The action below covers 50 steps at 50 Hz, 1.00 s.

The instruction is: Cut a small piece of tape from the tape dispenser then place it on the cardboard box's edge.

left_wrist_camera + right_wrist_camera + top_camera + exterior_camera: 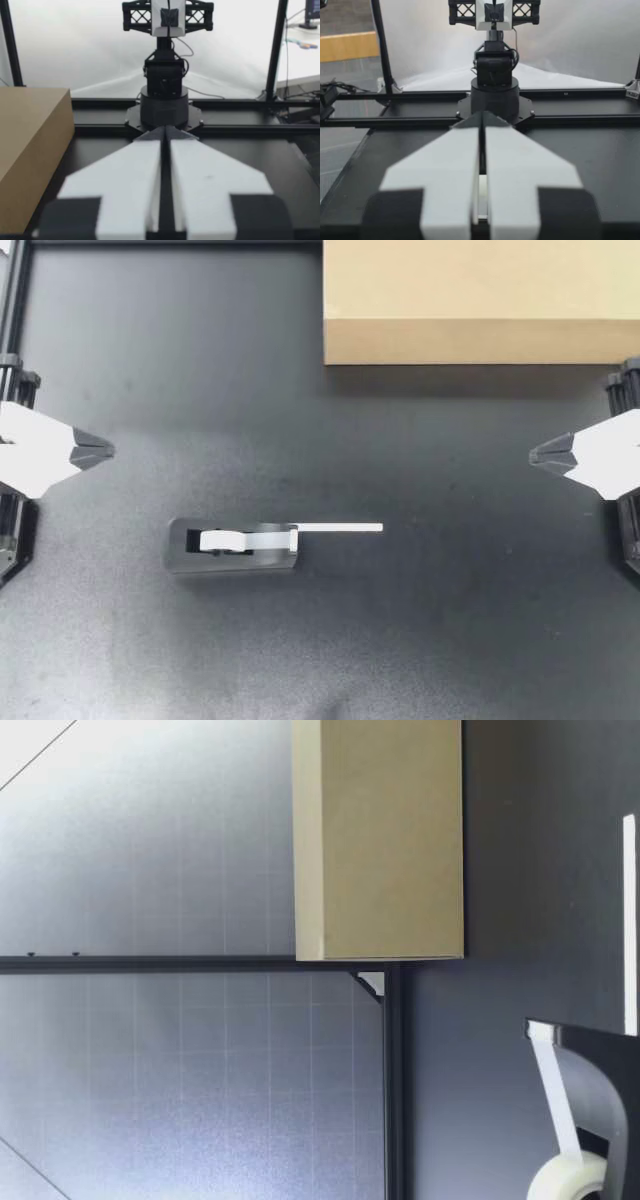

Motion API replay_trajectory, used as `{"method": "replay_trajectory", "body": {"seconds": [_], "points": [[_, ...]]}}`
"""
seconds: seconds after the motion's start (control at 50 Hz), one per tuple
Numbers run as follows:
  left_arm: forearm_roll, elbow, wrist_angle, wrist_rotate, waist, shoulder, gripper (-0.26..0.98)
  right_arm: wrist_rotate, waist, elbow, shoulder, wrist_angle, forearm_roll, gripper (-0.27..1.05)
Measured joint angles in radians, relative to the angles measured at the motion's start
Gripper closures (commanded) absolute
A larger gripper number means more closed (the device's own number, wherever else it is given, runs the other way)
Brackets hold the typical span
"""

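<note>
Black table [450,620]; left tool [108,450], right tool [534,453] together; tape dispenser [235,546] in top + low views.

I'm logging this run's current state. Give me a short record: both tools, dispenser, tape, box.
left tool: shut, empty
right tool: shut, empty
tape dispenser: on the table, nearer the left tool, touched by neither
tape strip: ends at the tape dispenser's cutter
cardboard box: on the right arm's side, no tape seen on it
</note>
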Motion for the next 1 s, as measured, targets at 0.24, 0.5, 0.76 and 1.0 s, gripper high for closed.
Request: {"method": "replay_trajectory", "body": {"seconds": [0.24, 0.5, 0.76, 1.0], "points": [[-0.002, 0.009, -0.061, 0.011, 0.000, 0.000, 0.85, 0.003, 0.000, -0.008, 0.031, -0.051, 0.000, 0.92], [-0.002, 0.034, -0.094, 0.012, 0.000, 0.002, 0.85, 0.008, 0.000, -0.156, 0.270, -0.083, 0.034, 0.92], [-0.002, 0.051, -0.094, 0.014, 0.000, 0.003, 0.85, 0.008, 0.000, -0.405, 0.626, 0.058, 0.069, 0.92], [-0.002, 0.055, -0.094, 0.014, 0.000, 0.009, 0.85, -0.005, -0.002, -0.693, 0.913, 0.416, 0.069, 0.92]]}}
